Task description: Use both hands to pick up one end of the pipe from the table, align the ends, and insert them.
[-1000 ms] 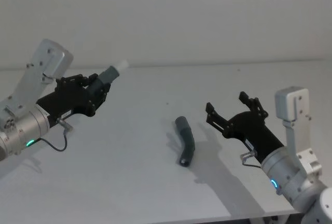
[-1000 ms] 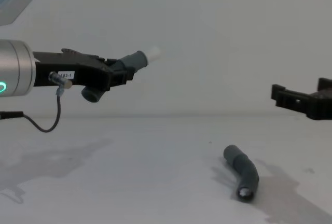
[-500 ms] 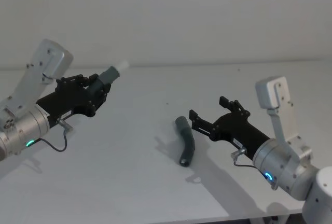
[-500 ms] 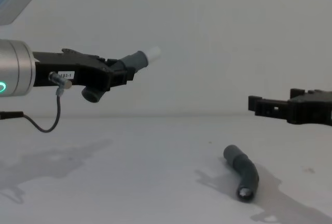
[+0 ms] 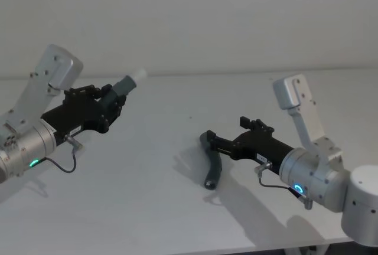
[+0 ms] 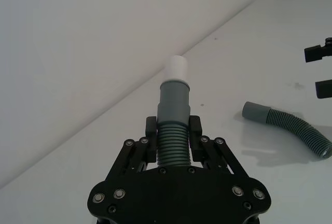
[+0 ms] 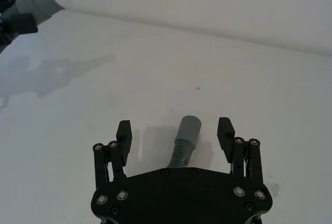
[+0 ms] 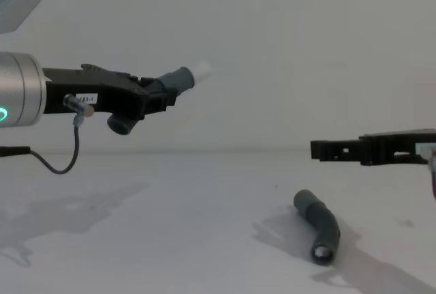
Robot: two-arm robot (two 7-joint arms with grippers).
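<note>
My left gripper hangs above the table's left side, shut on the ribbed middle of one dark grey pipe piece. That piece's white tip points up and to the right. The other pipe piece lies bent on the white table near the middle. My right gripper is open and hovers just over this piece's far cuff, one finger on each side. From the chest, the right gripper is a little above the lying piece, not touching it.
A plain white wall stands behind the table's far edge. A thin black cable loops under my left wrist. The table's front edge runs close below the right arm.
My right gripper has swung left and down, from open air at the right to over the lying pipe piece. The left arm and its held piece have not moved.
</note>
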